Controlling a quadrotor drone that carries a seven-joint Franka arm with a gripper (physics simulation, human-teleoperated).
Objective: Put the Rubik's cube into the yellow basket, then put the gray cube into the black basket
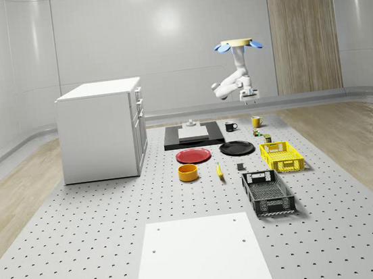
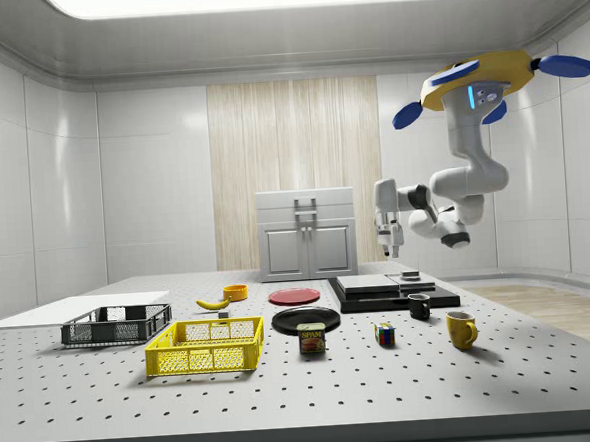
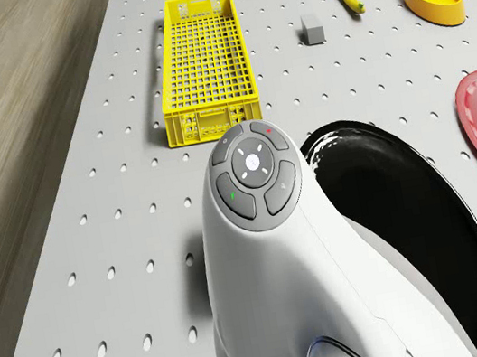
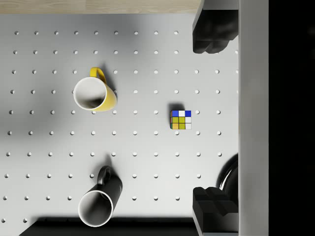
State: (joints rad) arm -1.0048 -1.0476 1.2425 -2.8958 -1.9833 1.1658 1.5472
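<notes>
Cube (image 4: 180,120) sits on the worktop (image 4: 147,157) between mugs and black plate, under the hovering drone (image 2: 478,74); claw (image 4: 212,120) spread wide, empty. Light, rigid, slick plastic (probably): pinch opposite flat faces.

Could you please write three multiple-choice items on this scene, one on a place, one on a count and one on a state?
1. Where is the Rubik's cube?
A. in the yellow basket
B. on the table near the yellow mug
C. on the red plate

2. How many mugs stand on the table?
A. two
B. three
C. four

3. What is the state of the gripper?
A. shut on the cube
B. open, holding nothing
C. shut on a mug

Key: 1 B, the wrist view shows the cube on the bare table by the mugs; 2 A, one yellow and one black mug; 3 B, its jaws stand wide apart high above the cube while the drone hovers.
</notes>
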